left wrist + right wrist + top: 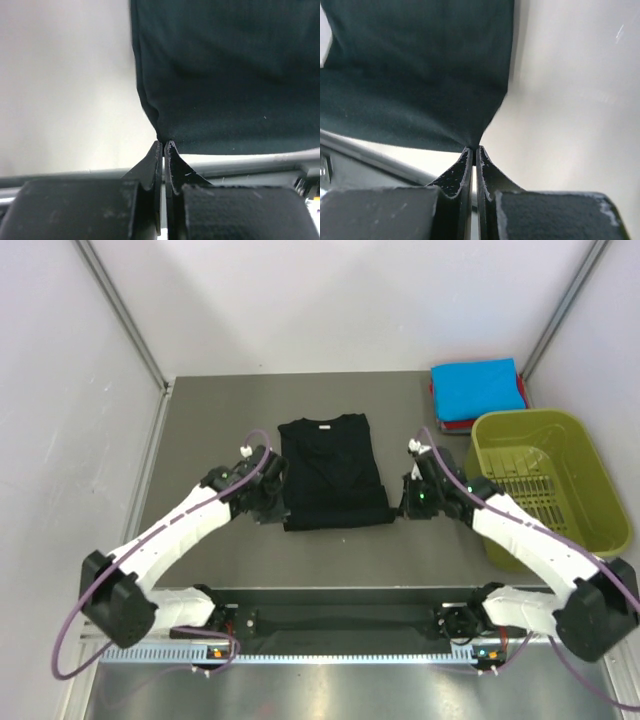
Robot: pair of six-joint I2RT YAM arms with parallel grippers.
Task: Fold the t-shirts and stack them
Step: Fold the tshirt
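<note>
Black t-shirt [329, 472] lies spread on the grey bench [200, 440] between the two arms, collar toward the far edge and its near hem held at its two corners. The left hand [163, 143] has its fingers pressed together on the shirt's near left corner, a tuck of black cloth pinched at the tips. The right hand [473, 148] pinches the near right corner the same way, the fabric drawn to a point between its closed fingers. Both corners seem lifted slightly off the bench, though the wrist views are too close to be sure. At the far right corner of the bench a folded blue t-shirt [478, 388] sits on top of a red t-shirt [462, 424], just beyond the olive-green basket [545, 480].
</note>
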